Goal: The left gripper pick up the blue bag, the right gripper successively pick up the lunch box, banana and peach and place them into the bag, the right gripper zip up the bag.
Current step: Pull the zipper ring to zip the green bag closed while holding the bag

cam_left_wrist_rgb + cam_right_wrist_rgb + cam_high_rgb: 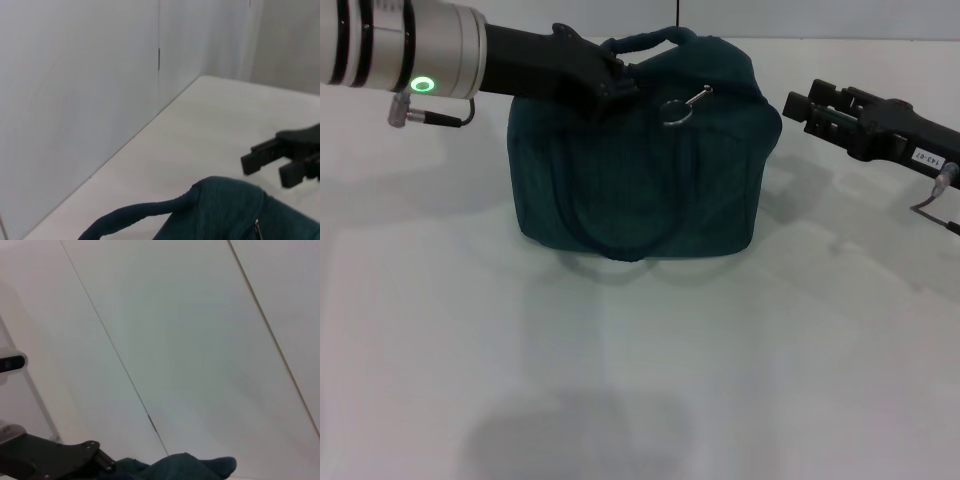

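The blue bag (640,170) stands upright on the white table, its top closed. The metal ring pull (675,110) lies on top toward the right end. One handle hangs down the front; the other handle (650,40) arches up at the back. My left gripper (617,75) rests on the bag's top left, closing in front of that back handle (135,215). To the right of the bag, apart from it, my right gripper (800,105) hovers open with nothing between its fingers (260,160). The lunch box, banana and peach are out of view.
The white table (620,380) stretches bare in front of the bag. Pale walls (75,100) close the far side behind it. A cable (935,205) hangs from the right arm at the right edge.
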